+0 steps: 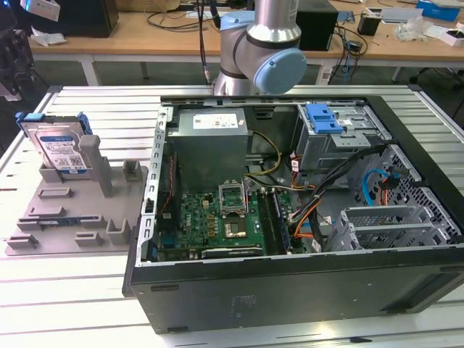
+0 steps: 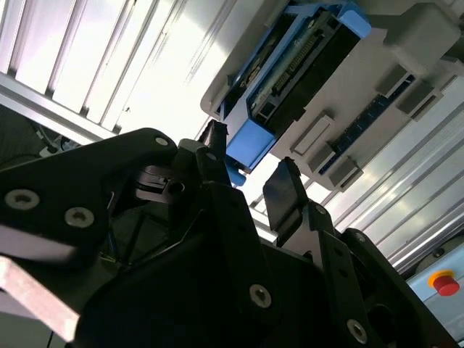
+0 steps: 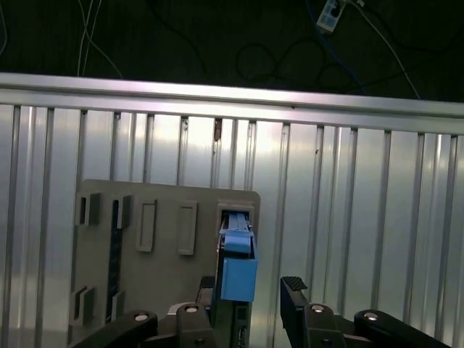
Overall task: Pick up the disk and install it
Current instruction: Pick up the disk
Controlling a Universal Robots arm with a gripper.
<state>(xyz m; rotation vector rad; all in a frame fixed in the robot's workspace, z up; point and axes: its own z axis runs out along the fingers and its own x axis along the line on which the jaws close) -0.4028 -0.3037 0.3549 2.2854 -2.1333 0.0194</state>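
Disk point(image 1: 61, 148) standing on edge in grey holder point(image 1: 72, 217), label side showing, gripper point(image 3: 250, 290) open and empty near its blue end

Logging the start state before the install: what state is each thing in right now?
disk: standing upright in the grey holder, not gripped.
gripper: open, empty, close to the disk's end.
computer case: lying on its side, side panel off, inside exposed.

The disk point(image 1: 60, 148) stands almost wholly in view in its grey holder point(image 1: 72, 214).
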